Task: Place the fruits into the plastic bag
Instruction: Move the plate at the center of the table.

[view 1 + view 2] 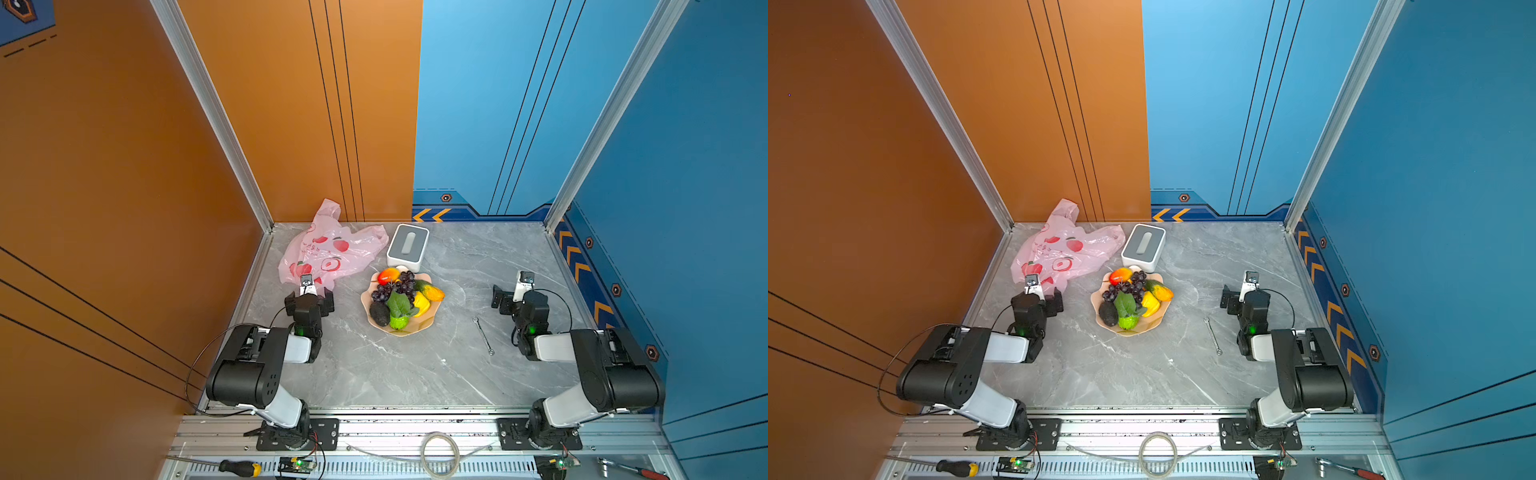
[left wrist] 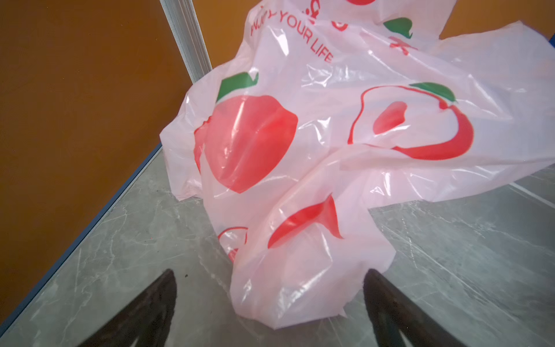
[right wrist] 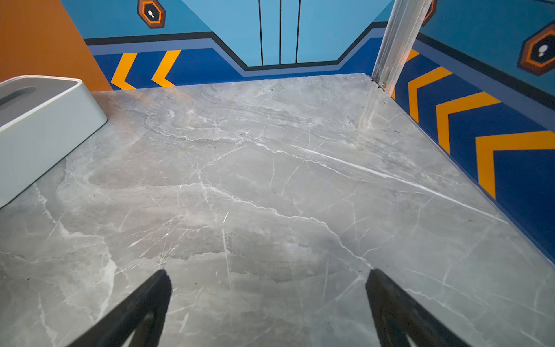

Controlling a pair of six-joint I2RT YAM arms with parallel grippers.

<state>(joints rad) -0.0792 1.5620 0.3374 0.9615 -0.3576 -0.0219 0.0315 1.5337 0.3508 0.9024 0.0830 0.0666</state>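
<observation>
Both our jaw pairs spread wide, left gripper (image 2: 270, 272) at the bag (image 2: 330, 120), right gripper (image 3: 268, 272) over the table (image 3: 270, 180), fruits (image 1: 401, 291) heaped on our plate (image 1: 429, 319).

Black-and-white left arm (image 1: 253, 374), matching right arm (image 1: 615, 374): glossy black joint housings, white link shells, green indicator lights (image 1: 298, 331), thin black looped cables (image 1: 187, 378), black bolted base plates (image 1: 328, 432).

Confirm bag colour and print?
Translucent pink plastic bag, red fruit prints, green leaves, red lettering; left wrist view.
</observation>
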